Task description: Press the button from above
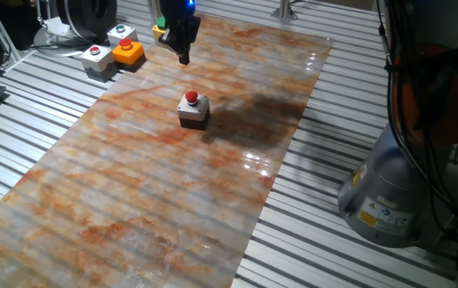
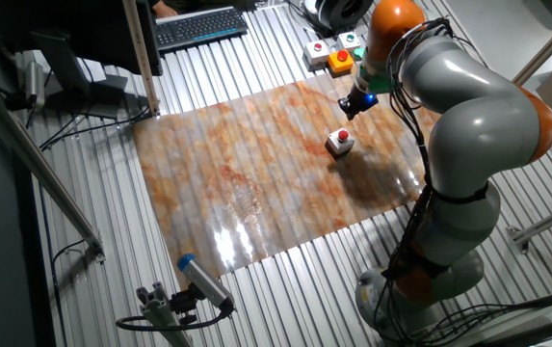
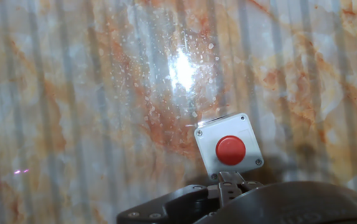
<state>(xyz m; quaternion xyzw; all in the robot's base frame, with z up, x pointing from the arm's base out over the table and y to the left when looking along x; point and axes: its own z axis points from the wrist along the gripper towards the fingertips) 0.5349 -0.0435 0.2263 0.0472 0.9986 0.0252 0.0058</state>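
At the far left of one fixed view a cluster of spare switch boxes sits on the slatted metal table (image 1: 37, 160), off the mat: a light-grey box with a red button (image 1: 95, 58), an orange box with a red button (image 1: 128, 52), and a pale box with a green button (image 1: 121, 34) behind them; none of these is the target. To their right the gripper (image 1: 184, 56) hangs in the air above the marbled orange-and-grey mat (image 1: 133, 208), its dark tip pointing down; the fingers are together, as the hand view shows at its bottom edge. Further right and nearer the camera stands the button (image 1: 192, 98), a small red dome on a square box with a pale top and dark base, alone near the middle of the mat and well apart from the cluster.

In the hand view the button (image 3: 230, 149) lies low and right of centre, just above the dark gripper body at the bottom edge; so the tool seems to be about directly overhead. To press well, I judge the arm should keep the red dome under the tip and descend straight and slowly, stopping once the dome gives, so the light box neither tips nor slides on the glossy mat.
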